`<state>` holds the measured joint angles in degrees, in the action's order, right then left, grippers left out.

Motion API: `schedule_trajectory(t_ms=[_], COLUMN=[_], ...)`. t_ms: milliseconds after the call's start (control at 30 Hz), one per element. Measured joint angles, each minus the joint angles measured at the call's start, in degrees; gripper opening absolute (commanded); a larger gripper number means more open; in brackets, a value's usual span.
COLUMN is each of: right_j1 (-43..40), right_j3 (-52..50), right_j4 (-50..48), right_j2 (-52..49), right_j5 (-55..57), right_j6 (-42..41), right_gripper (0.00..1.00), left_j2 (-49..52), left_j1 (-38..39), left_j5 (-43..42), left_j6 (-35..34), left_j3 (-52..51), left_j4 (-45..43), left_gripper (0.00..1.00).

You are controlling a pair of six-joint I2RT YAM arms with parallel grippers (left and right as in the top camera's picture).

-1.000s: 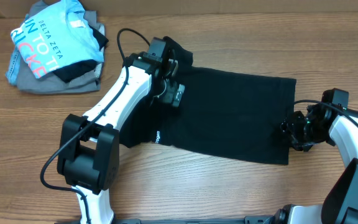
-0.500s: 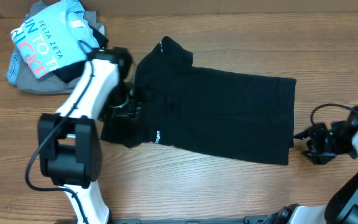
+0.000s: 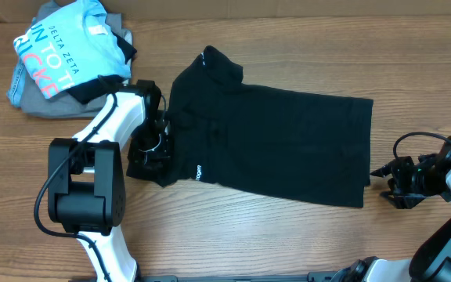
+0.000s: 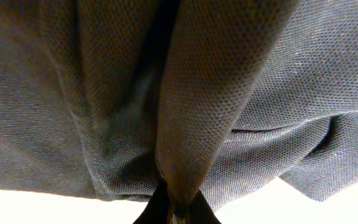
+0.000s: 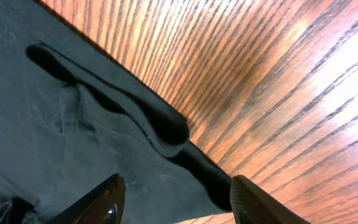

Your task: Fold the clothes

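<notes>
Laundry sits heaped at the far left of the counter [image 3: 249, 235]: a light blue shirt [image 3: 53, 55] lies on a grey garment [image 3: 69, 106], neither part of the job. Just right of the heap, the left end effector [image 3: 149, 149] is down on the near-left sleeve of the black T-shirt [image 3: 288, 149]. Its wrist view shows knit cloth gathered into a ridge that runs into the fingertips, so it is clenched on the fabric. The T-shirt lies spread flat across the middle of the counter, collar toward the left arm, a small white logo [image 3: 198, 171] near its lower left edge and the hem [image 5: 160, 134] at the right. Beyond that hem, apart from the cloth, the right end effector [image 3: 394, 186] is released, fingers spread over bare wood. The shirt looks light, limp and thin. It will likely sag and crease wherever it is unsupported, so a pinch at a seamed edge or corner, such as sleeve, shoulder or hem, should carry a fold more cleanly than a mid-panel grab.
</notes>
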<state>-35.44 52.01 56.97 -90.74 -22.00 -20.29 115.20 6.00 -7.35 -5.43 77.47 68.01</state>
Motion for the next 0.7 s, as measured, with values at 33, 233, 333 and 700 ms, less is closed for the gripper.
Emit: schedule_trajectory(t_ms=[33, 233, 333, 700], right_j1=[0.0, 0.8, 3.0, 5.9], right_j3=[0.0, -1.2, -3.6, -8.8], right_j4=[0.0, -0.4, -1.2, -4.8], right_j2=[0.0, 0.0, 0.0, 0.0], right_j5=[0.4, 1.3, 1.5, 4.5], right_j6=[0.0, 0.1, 0.2, -1.2], right_gripper=[0.58, 0.58, 0.6, 0.04], left_j2=[0.0, 0.0, 0.0, 0.0], left_j1=[0.0, -1.0, -2.5, -3.5], left_j5=[0.0, 2.1, 2.9, 3.5], left_j6=[0.0, 0.0, 0.0, 0.1], left_j3=[0.0, 2.0, 3.8, 4.3], left_j4=[0.1, 4.1, 4.5, 4.4], left_gripper=[0.04, 0.04, 0.04, 0.04])
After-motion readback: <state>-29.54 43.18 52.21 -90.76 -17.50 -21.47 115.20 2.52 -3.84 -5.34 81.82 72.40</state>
